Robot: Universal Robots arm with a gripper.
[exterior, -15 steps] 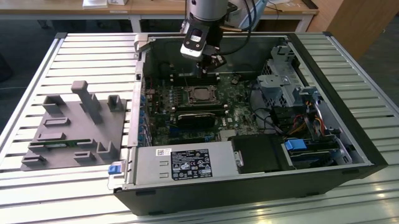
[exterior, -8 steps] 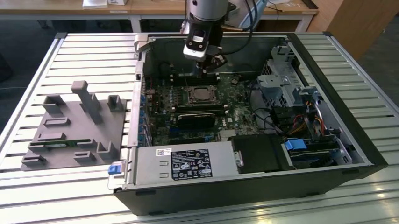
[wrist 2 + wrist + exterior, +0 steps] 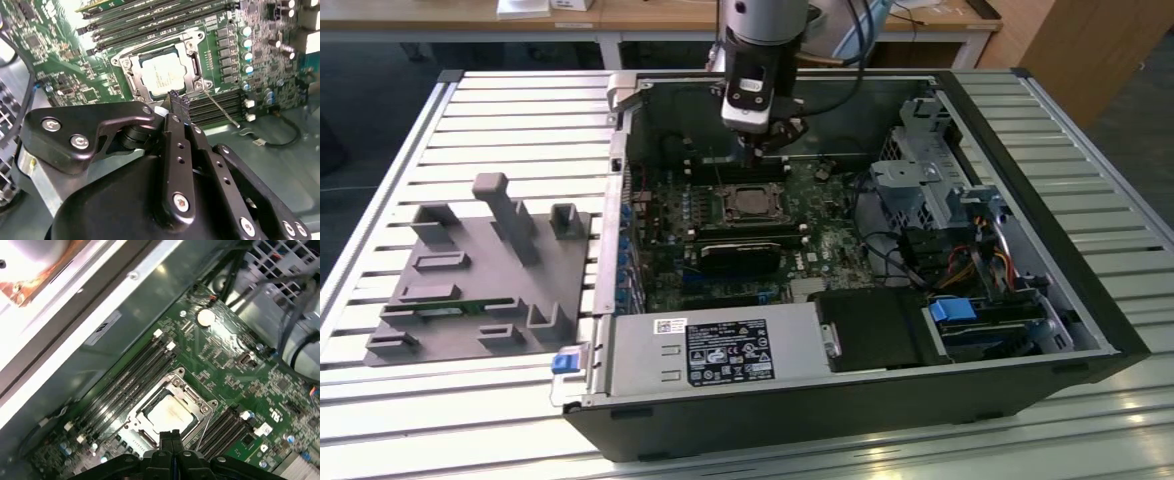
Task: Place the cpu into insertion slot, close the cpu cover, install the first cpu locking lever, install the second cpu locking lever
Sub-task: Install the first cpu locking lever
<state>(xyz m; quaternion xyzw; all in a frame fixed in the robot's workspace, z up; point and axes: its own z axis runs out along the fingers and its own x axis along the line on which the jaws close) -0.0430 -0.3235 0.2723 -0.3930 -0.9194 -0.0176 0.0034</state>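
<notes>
Gripper (image 3: 176, 98) close above one edge of the cpu (image 3: 161, 75).

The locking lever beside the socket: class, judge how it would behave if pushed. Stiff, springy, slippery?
The locking lever is a thin bare metal rod, so it probably flexes slightly and springs back. Its narrow, smooth surface could let the gripper slide off. It looks light.
</notes>
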